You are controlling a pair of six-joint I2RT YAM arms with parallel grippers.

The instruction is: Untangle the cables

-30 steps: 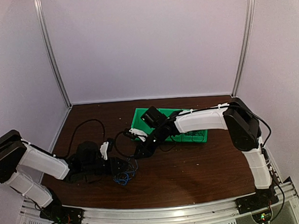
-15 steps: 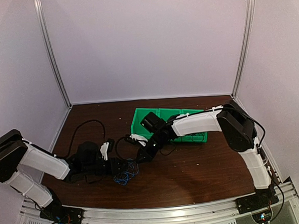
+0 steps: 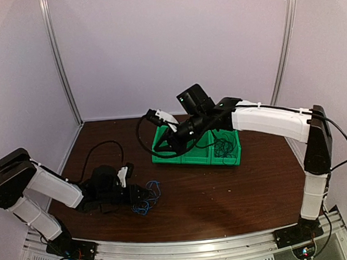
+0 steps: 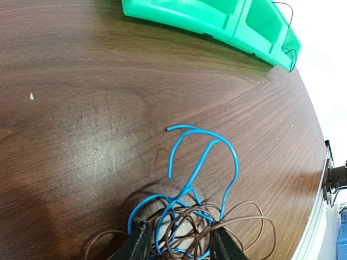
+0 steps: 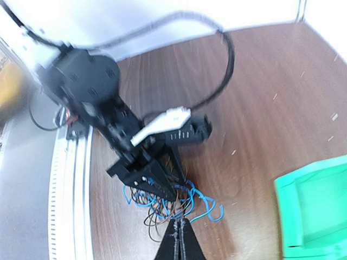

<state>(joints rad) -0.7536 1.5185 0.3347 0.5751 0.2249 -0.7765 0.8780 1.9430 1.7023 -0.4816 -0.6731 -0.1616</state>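
The cables [image 4: 190,214] are a small tangle of thin blue and dark brown wires lying on the brown table. My left gripper [image 4: 180,242] lies low at the front left [image 3: 143,194] and is shut on the tangle, one finger on each side. A blue loop [image 4: 209,149] sticks out past the fingers. My right gripper [image 3: 160,148] hangs well above the table near the green bin's left end. Its fingers [image 5: 179,235] are pressed together. In the right wrist view the cables [image 5: 176,200] lie far below the tips. No wire shows between them.
A green bin [image 3: 193,158] with several compartments stands mid-table, with dark wires [image 3: 224,146] in its right part. The left arm's black hose [image 3: 101,145] loops over the table at the left. White walls enclose the back and sides.
My right gripper shut beside the tangle, then rose and drew back towards the green bin. The left gripper has kept its hold, and the tangle stays on the table.
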